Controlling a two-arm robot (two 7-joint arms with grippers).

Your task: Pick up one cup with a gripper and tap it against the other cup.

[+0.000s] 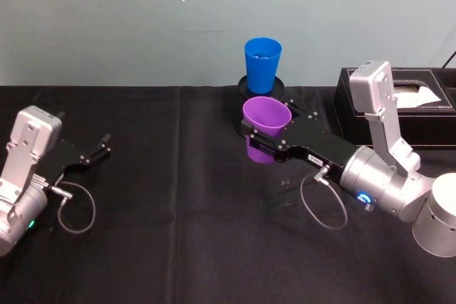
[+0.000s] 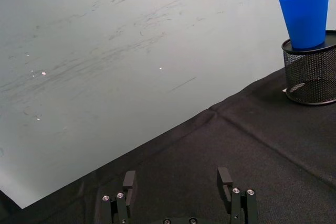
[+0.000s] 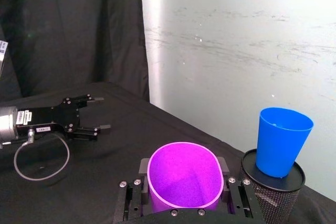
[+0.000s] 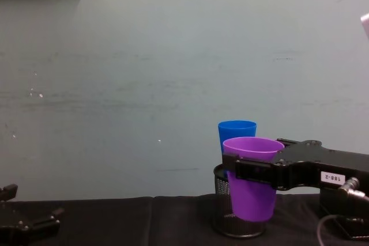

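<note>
The purple cup point(image 1: 265, 115) hangs upright just above the black cloth, with my right gripper point(image 1: 262, 140) shut on its sides. Its open mouth point(image 3: 182, 174) shows between the fingers point(image 3: 144, 167), and from the side the black fingers cross the cup point(image 4: 252, 191) below its rim. The blue cup point(image 1: 262, 62) stands upright on top of a black mesh holder point(image 1: 283, 89), directly behind the purple one. A small gap separates the purple cup from the blue cup point(image 3: 281, 140). Far to the left, my left gripper point(image 1: 100, 149) rests open near the cloth, holding nothing.
A black tissue box point(image 1: 420, 108) stands at the right behind my right arm. The mesh holder point(image 4: 222, 214) sits close to the pale wall. Black cloth point(image 1: 178, 197) covers the table between the two arms.
</note>
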